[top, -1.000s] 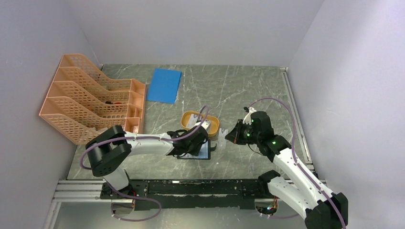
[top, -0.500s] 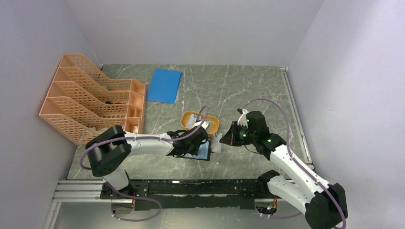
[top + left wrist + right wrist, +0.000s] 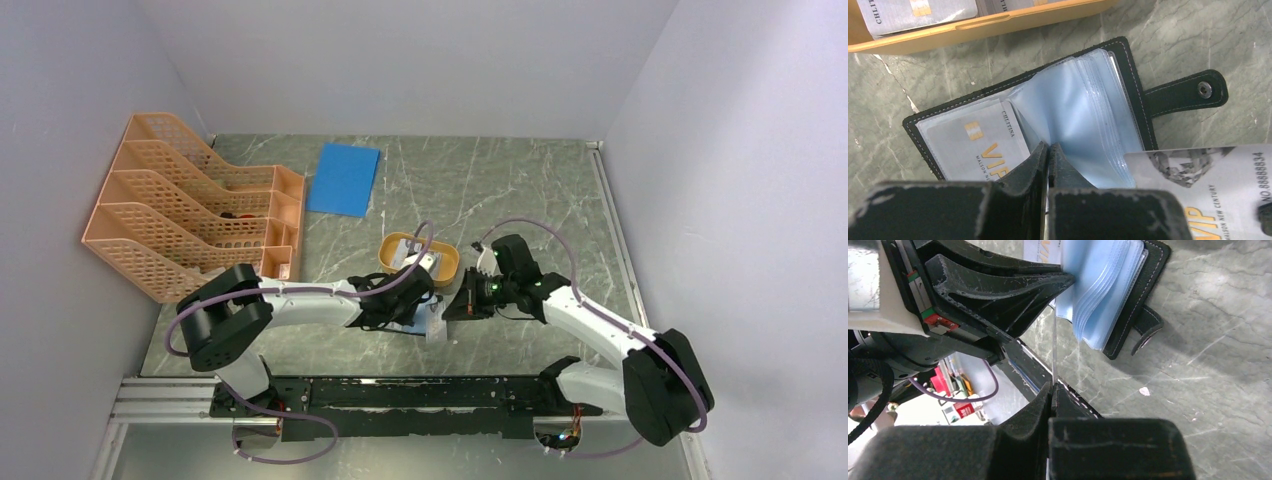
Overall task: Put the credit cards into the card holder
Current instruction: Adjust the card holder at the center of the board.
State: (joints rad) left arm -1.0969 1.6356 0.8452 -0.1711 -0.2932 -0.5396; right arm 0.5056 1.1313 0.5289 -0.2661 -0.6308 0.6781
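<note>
The black card holder [image 3: 1128,75] lies open on the table, its bluish-clear pockets [image 3: 1073,115] fanned up; in the top view the card holder [image 3: 412,325] is near the front. One silvery credit card [image 3: 973,142] sits in its left pocket. My left gripper [image 3: 1048,150] is shut, pinching a plastic pocket leaf. My right gripper [image 3: 1053,390] is shut on a silvery credit card [image 3: 1053,345], seen edge-on just in front of the pockets [image 3: 1098,295]. That card also shows in the left wrist view [image 3: 1213,180] and the top view [image 3: 436,326]. More credit cards [image 3: 918,12] lie in the orange dish [image 3: 998,24].
The orange dish [image 3: 448,264] stands just behind the card holder. A large blue sheet [image 3: 343,178] lies at the back. An orange mesh file rack [image 3: 190,215] fills the left side. The card holder's snap strap [image 3: 1188,92] sticks out to its right.
My right arm has swung left with the card, from beside the dish to right at the card holder's open pockets. The left gripper has stayed on the holder.
</note>
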